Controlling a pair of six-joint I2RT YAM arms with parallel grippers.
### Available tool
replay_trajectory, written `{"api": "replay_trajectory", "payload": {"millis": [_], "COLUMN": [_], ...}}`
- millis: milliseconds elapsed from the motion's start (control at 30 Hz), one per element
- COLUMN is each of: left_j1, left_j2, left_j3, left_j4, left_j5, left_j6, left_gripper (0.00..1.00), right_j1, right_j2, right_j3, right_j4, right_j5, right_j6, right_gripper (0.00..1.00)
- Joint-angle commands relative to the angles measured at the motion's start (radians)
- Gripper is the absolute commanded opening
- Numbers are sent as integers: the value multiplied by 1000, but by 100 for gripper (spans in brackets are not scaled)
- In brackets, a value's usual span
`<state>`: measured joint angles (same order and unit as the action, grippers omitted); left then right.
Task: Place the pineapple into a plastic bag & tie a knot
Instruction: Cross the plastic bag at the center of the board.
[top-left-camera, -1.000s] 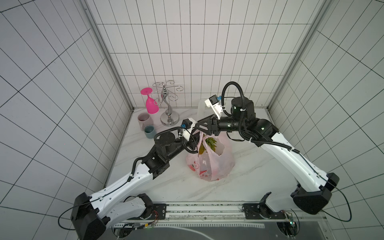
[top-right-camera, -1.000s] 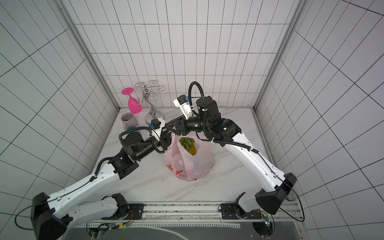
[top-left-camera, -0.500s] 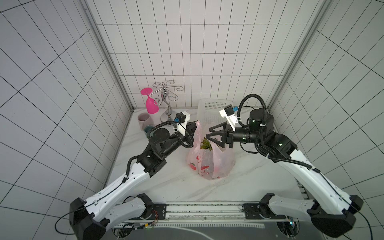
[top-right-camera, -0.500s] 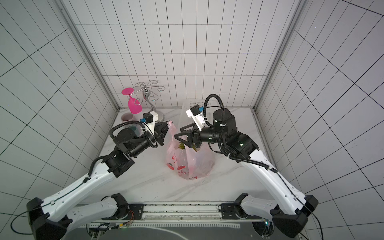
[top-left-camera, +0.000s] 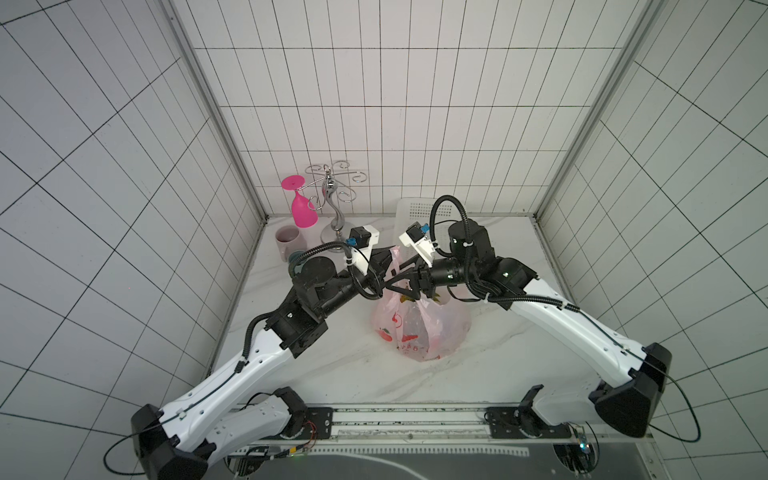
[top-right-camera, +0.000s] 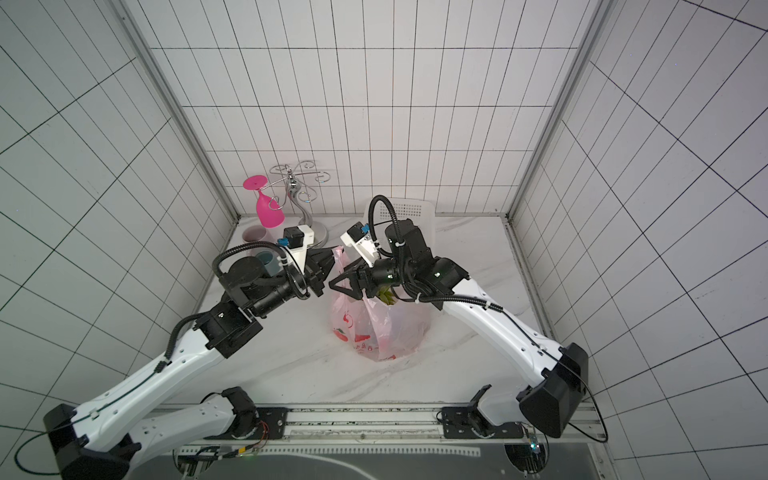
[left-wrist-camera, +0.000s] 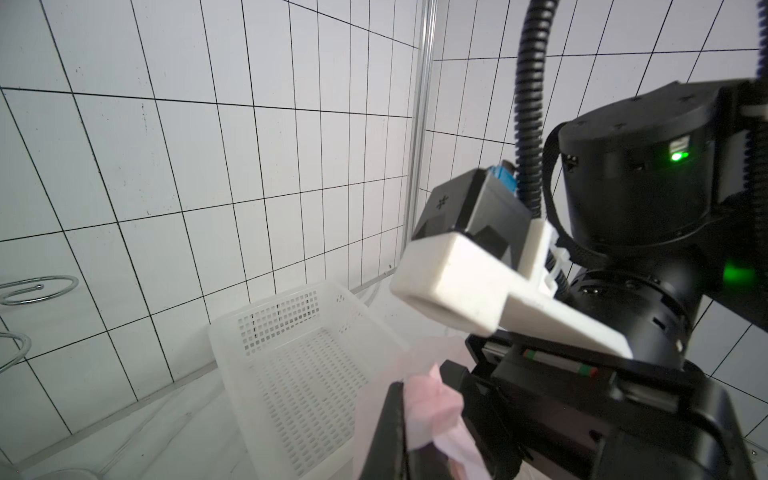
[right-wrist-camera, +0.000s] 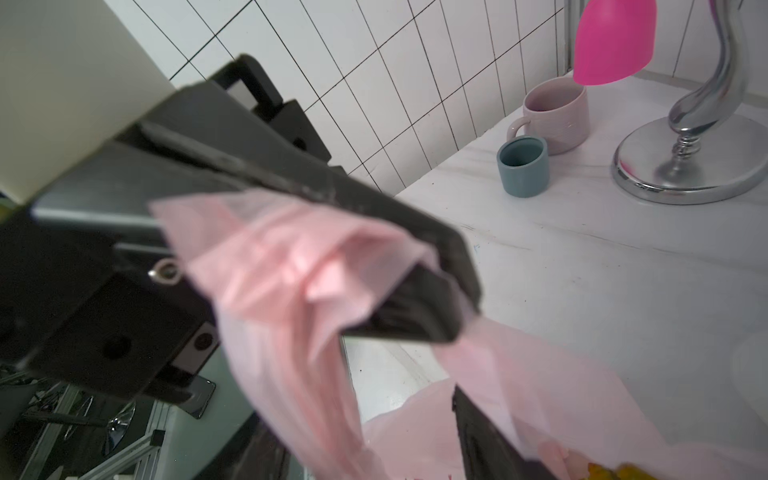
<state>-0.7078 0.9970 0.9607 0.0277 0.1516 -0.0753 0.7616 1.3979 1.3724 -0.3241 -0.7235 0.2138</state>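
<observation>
Tabletop (top-right-camera: 291, 365): pineapple (top-right-camera: 385, 296) (mostly hidden) in plastic bag (top-right-camera: 386, 328).

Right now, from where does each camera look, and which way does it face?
Top views: high in front, looking down at the table; both arms, plastic bag.
Left wrist: faces the white basket and back wall; left fingers pinch the bag.
Right wrist: faces the left fingers and blue cup; two right fingers show.
Both wrist views share the pinched bag handle.

Tabletop (top-left-camera: 345, 374) before the plastic bag (top-left-camera: 419, 328) lies bare; basket (top-left-camera: 413, 206), 2 mugs (top-left-camera: 289, 243) and chrome stand (top-left-camera: 335, 208) crowd the back.
</observation>
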Motion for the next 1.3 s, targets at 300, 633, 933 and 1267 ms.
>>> {"api": "replay_trajectory", "payload": {"millis": [300, 633, 933, 1267], "left_j1": [79, 269, 85, -90], "left_j2": [-68, -196, -176, -25], "left_j3": [33, -47, -107, -116], "left_j4": [-91, -79, 85, 175], "left_j5": [1, 251, 266, 62], "left_j6": [-51, -123, 50, 239], "left_gripper": [67, 75, 85, 98], "right_j1": [13, -70, -121, -149], "right_j2": [-38, -25, 72, 63], "right_j3": [73, 273, 495, 486], "right_j4": [270, -42, -392, -396], "right_j5": [-144, 10, -53, -95], "right_j6": [81, 14, -88, -79], "right_gripper": [33, 11, 0, 0]}}
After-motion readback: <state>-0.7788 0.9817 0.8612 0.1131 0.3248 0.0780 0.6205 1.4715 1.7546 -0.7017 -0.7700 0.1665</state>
